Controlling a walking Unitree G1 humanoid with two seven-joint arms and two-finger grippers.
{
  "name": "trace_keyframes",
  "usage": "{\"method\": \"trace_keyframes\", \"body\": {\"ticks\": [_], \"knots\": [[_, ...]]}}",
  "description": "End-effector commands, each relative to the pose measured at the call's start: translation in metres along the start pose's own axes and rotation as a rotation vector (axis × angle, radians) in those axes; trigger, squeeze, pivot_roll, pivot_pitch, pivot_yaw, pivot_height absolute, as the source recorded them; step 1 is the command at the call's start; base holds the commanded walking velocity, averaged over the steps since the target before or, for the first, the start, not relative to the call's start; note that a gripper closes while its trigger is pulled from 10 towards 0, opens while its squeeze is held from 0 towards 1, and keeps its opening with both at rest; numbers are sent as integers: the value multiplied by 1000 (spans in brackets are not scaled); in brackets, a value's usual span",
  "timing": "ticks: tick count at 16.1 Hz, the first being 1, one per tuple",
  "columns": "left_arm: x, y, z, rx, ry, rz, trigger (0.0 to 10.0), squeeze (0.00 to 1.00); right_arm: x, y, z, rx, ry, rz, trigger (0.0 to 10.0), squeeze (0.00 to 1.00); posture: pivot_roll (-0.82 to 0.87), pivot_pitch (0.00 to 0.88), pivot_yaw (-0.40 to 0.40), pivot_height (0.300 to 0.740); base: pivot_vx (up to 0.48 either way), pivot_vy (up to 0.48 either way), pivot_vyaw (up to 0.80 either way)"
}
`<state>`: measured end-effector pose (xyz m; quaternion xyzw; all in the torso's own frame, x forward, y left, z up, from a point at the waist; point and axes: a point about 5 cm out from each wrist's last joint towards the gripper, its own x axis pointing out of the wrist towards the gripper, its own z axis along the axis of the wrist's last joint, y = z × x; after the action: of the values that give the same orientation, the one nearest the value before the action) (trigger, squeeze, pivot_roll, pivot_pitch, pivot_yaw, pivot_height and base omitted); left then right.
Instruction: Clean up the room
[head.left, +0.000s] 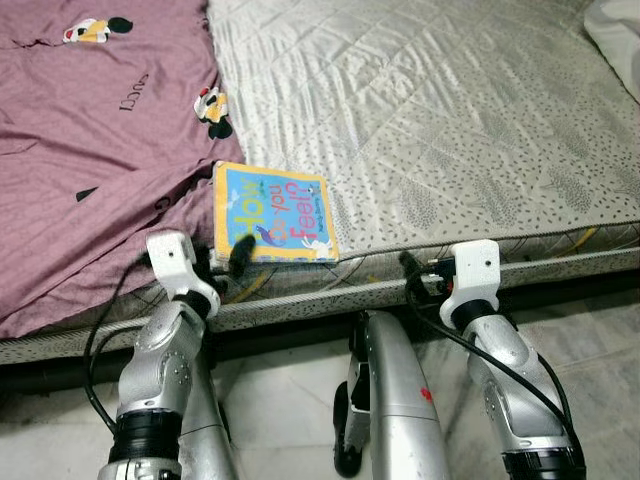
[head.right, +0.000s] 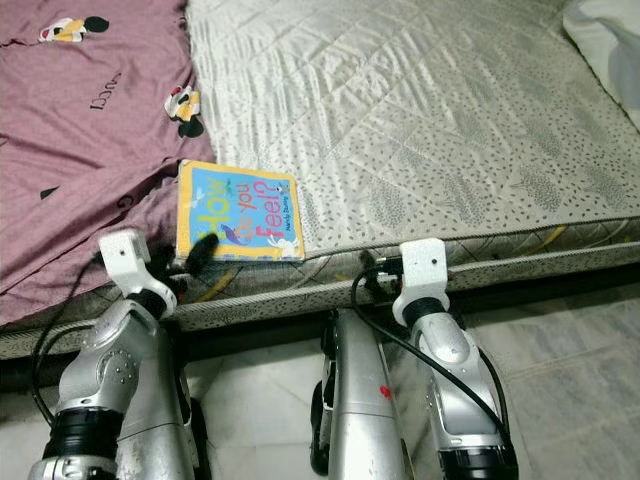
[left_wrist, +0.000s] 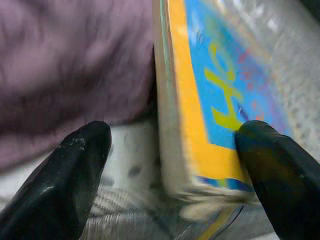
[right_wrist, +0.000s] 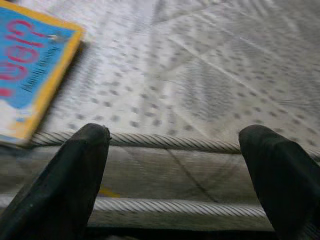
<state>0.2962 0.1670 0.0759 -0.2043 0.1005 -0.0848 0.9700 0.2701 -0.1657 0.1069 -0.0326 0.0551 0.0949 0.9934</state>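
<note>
A thin children's book (head.left: 272, 212) with a blue cover and yellow border lies flat at the near edge of the mattress (head.left: 450, 130), beside a purple sheet (head.left: 90, 150). My left gripper (head.left: 235, 265) is at the book's near left corner, open. In the left wrist view one finger (left_wrist: 270, 165) hovers over the cover and the other finger (left_wrist: 75, 170) stands off to the side over the mattress seam, with the book's edge (left_wrist: 172, 125) between them. My right gripper (head.left: 412, 275) is open at the mattress edge right of the book, with nothing between its fingers (right_wrist: 75, 170).
The purple sheet with cartoon prints covers the bed's left part. A white pillow (head.left: 615, 30) lies at the far right corner. The mattress side and dark bed frame (head.left: 300, 335) run just before my arms, with tiled floor (head.left: 290, 400) below.
</note>
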Motion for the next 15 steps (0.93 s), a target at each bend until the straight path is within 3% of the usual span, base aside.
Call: {"method": "trace_keyframes", "body": {"ticks": [1, 4, 8, 9, 10, 13, 15], "knots": [[2, 2, -4, -23, 33, -17, 10000, 0, -6, 4, 5, 31, -8, 68, 10000, 0, -38, 225, -101, 505, 0, 0, 0], [9, 1, -2, -22, 55, -76, 10000, 0, -11, 3, 6, 42, 11, 137, 10000, 0, -56, 226, -113, 505, 0, 0, 0], [24, 0, 18, -37, 2, -103, 10000, 0, -10, -12, 9, 8, 13, 101, 10000, 0, -65, 219, -115, 505, 0, 0, 0], [25, -1, 19, -43, 0, -117, 7647, 0, -9, -11, 10, 7, 14, 102, 10000, 0, -65, 219, -115, 505, 0, 0, 0], [25, -1, 18, -37, 10, -127, 0, 0, -9, -10, 10, 5, 13, 102, 10000, 0, -62, 211, -116, 505, 0, 0, 0], [26, -2, 13, -28, 53, -167, 0, 0, -9, -4, 12, 11, 9, 146, 10000, 0, -60, 201, -116, 505, 0, 0, 0], [26, 0, 11, -10, 66, -155, 0, 0, -20, 17, 13, 105, 60, 435, 10000, 0, -36, 186, -112, 505, 0, 0, 0]]}}
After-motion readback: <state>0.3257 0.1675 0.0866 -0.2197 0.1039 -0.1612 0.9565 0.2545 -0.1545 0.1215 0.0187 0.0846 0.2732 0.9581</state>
